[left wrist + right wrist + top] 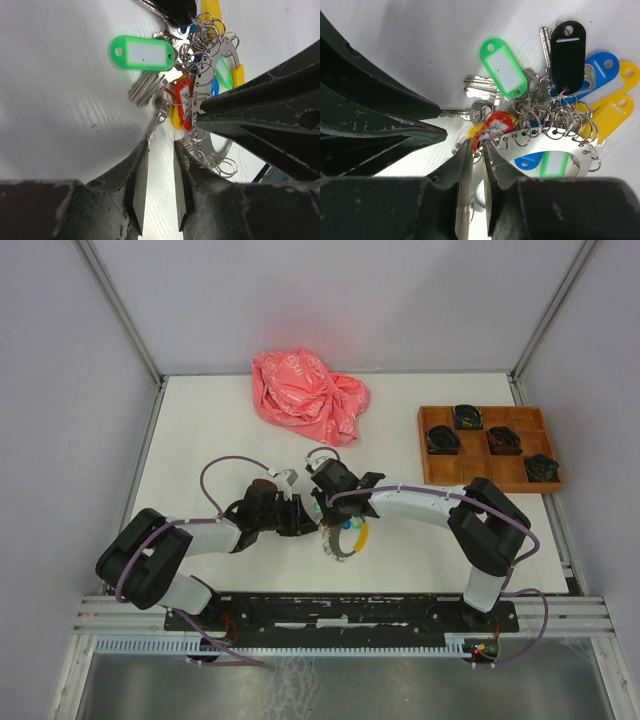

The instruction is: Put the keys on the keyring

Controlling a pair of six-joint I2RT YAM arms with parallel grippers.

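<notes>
The green-tagged silver key (146, 87) and red-tagged silver key (159, 116) lie on the white table (60, 125), tangled against the crowded perforated metal keyring (216, 142); a tug may drag the whole bunch. The left gripper (160, 147), half spread, is empty by the red-tagged key's tip. The right gripper (476, 145), nearly closed, meets the keyring's edge, grip unclear.

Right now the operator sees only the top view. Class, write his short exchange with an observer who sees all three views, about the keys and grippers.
Operator: Is the left gripper holding anything?
Observer: No. The left gripper is open and empty; a key points at its fingers.
Operator: Where is the right gripper?
Observer: The right gripper has its tips beside the red tag, at the rim of the keyring; whether they pinch it is unclear.
</notes>
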